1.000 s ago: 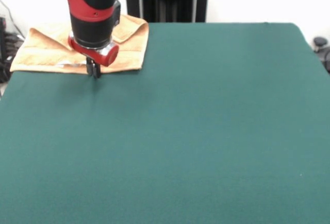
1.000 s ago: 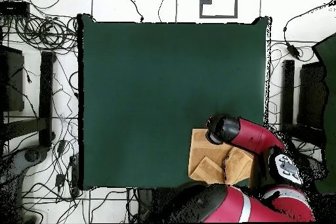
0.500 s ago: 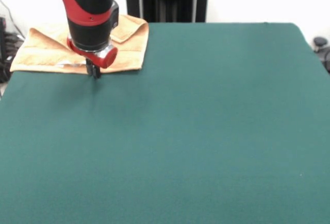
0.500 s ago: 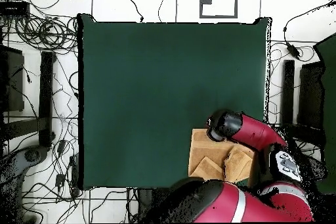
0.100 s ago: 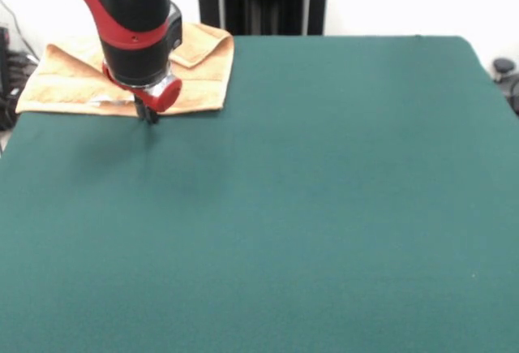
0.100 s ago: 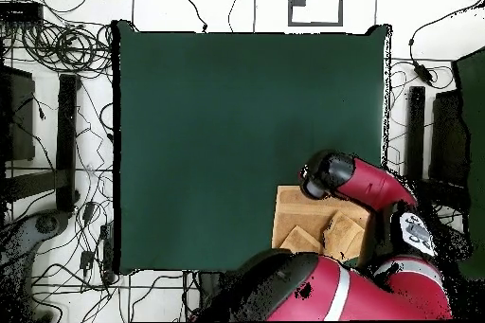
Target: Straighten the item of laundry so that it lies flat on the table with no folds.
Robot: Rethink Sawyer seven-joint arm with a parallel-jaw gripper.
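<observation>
We see the tabletop (image 5: 324,191) covered in matt dark green felt-like cloth, even and without sheen. The towel (image 5: 69,77) is soft orange-tan terry cloth, nubby and matt, with a flatter woven band near its hem; in the overhead view its (image 6: 298,210) surface looks dull too. The arm (image 5: 134,12) has glossy red and black plastic-looking shells, smooth, with a shiny metal ring above the claw (image 5: 147,115). The claw's tips look dark and matt. Floor cables (image 6: 57,49) look rubbery black.

My gripper (image 5: 148,114) sits at towel (image 5: 65,77) near edge, tips on table (image 5: 324,207). Towel folded, at table's far-left corner.
</observation>
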